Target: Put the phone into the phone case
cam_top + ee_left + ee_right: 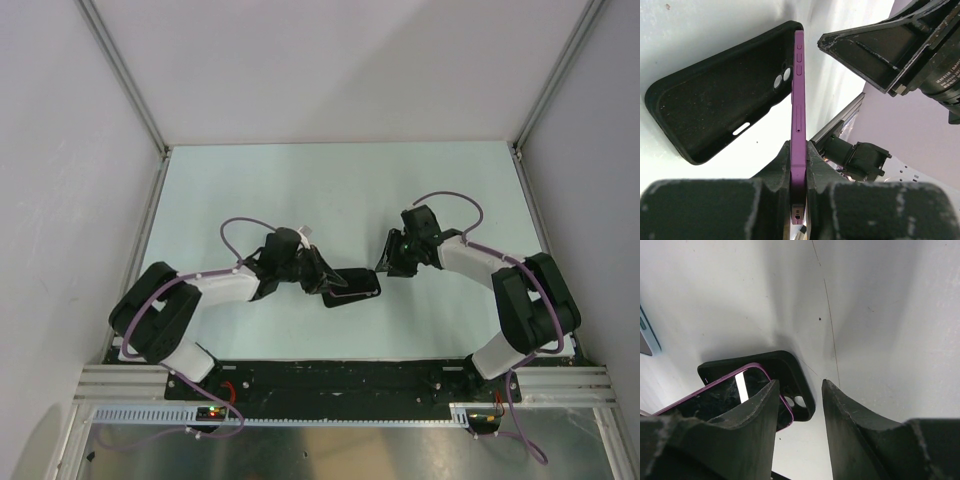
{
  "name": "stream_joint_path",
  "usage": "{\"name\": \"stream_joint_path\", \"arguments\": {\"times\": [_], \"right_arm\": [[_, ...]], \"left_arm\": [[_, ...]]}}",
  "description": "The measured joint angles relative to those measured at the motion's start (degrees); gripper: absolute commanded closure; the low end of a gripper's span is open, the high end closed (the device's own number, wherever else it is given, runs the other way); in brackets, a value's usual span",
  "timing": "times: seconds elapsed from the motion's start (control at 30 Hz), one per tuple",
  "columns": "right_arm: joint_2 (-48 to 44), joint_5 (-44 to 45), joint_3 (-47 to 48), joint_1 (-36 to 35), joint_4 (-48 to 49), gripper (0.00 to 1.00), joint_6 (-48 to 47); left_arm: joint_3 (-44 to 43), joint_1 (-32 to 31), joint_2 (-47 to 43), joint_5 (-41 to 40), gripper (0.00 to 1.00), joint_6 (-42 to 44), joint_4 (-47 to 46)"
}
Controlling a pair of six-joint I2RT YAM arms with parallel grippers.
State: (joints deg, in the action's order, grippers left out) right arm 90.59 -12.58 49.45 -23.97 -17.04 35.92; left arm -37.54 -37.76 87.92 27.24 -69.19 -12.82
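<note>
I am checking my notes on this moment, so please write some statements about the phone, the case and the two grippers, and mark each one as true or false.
1. The left gripper is shut on the phone. True.
2. The phone case is white. False: it is black.
3. The right gripper grips the phone case. False: its jaws stand open with nothing between them.
4. The phone sits fully inside the phone case. False: it is tilted, and only the end away from the left gripper meets the case.
5. The hollow side of the phone case faces the phone. True.
</note>
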Motion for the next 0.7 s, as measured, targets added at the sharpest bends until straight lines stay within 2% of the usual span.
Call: {"name": "stream_joint_path", "arguments": {"times": [0.7], "right_arm": [[1.1, 0.0, -1.3, -1.5, 2.5, 0.59, 1.8]], "left_arm": [[-1.6, -0.3, 5.8, 1.7, 1.0, 0.0, -2.6]]}}
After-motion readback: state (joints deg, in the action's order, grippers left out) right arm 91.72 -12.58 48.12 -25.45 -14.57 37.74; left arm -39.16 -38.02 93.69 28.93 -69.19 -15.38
